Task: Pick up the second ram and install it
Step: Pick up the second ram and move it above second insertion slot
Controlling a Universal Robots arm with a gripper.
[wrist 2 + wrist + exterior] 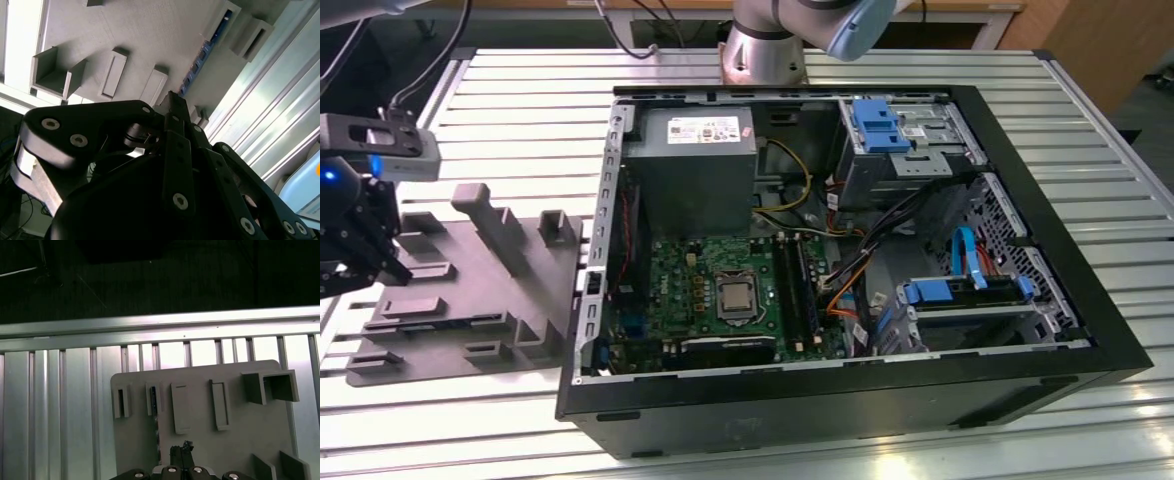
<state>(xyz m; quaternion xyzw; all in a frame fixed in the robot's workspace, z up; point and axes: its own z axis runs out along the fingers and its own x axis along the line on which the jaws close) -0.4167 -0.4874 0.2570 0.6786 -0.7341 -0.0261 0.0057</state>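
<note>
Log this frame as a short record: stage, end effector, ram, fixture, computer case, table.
stage: ram not yet picked up
end effector: shut, nothing seen in it, over the grey fixture tray, near the ram
second ram: standing on edge in a slot of the tray
computer case: open, to the exterior view's right of the tray, motherboard exposed
table: slatted metal, carries tray and case

The black metal claw (181,450) hangs over a plain matt grey plastic fixture plate (195,375) on the silver, ribbed aluminium bench (60,405).
</note>
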